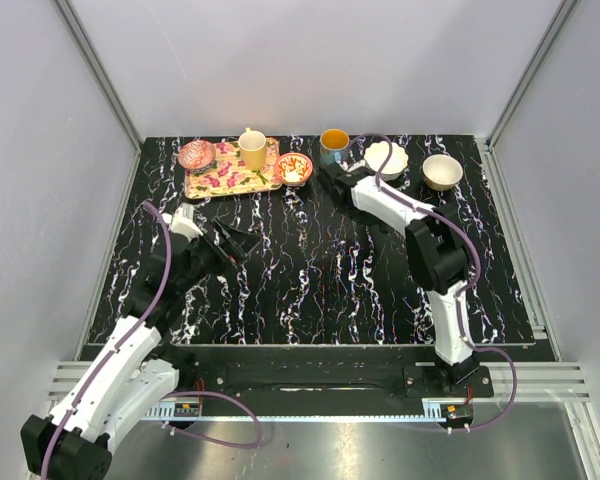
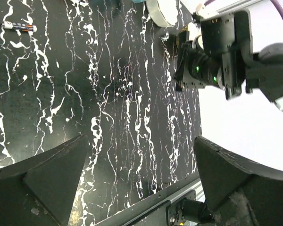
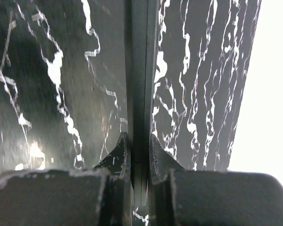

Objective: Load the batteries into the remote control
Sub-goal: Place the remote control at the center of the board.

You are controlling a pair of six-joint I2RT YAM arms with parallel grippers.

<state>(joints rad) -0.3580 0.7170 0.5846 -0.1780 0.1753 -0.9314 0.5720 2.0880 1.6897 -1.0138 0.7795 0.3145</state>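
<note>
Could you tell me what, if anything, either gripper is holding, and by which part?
The right gripper pinches the remote control, seen edge-on, at its near end; the left gripper is open and empty.

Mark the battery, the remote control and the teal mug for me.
battery (image 2: pixel 19 27), left wrist view, middle of its body.
remote control (image 3: pixel 140 70), right wrist view, narrow edge facing the camera.
teal mug (image 1: pixel 331 154), top view, near wall.

Table is showing black with white marble veining. Tray is showing cream with pink floral print; cup on it is reading yellow. Mug is showing teal outside, orange inside. Remote control is reading black. Cable is showing purple.
</note>
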